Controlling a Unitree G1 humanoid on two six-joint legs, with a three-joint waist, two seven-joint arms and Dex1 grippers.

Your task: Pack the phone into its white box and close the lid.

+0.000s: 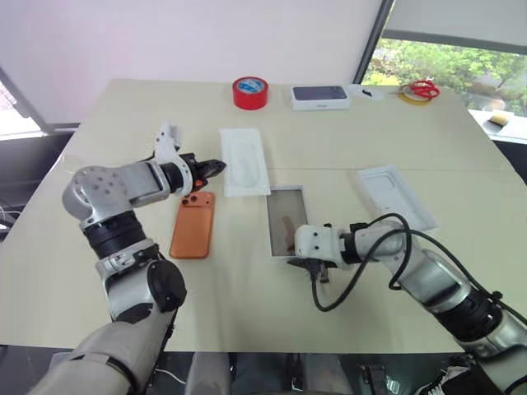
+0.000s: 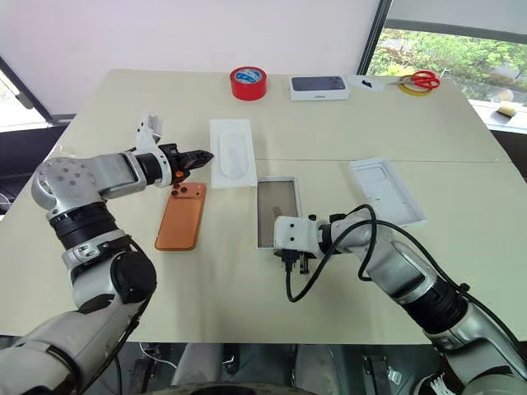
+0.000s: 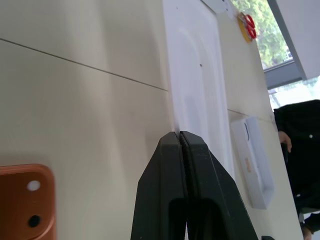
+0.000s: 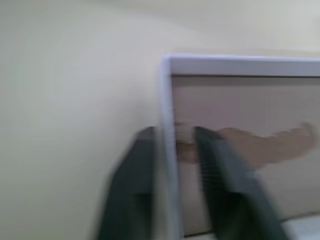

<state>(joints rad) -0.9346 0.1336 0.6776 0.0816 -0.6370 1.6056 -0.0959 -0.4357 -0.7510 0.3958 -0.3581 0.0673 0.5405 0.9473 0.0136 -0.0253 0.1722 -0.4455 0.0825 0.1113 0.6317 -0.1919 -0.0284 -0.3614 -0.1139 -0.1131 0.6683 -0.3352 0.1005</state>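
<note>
The light, stiff white box (image 1: 287, 220) is best taken by its thin rim, which the right gripper (image 4: 175, 150) straddles with spread fingers, while the left gripper (image 3: 181, 145) hovers, fingers pressed together.

Phone (image 1: 193, 225): smooth copper-orange back, satin sheen. White box (image 1: 287, 220): matt cardboard rim, dull brownish stained paper floor. Lid (image 1: 396, 196): matt white card, faintly embossed. Insert (image 1: 244, 161): smooth white moulded card or plastic. Table (image 1: 346, 140): matt cream laminate. Tape roll (image 1: 250, 92): glossy red. Left gripper (image 1: 216, 168) fingers (image 3: 192, 200): matt black plastic.
</note>
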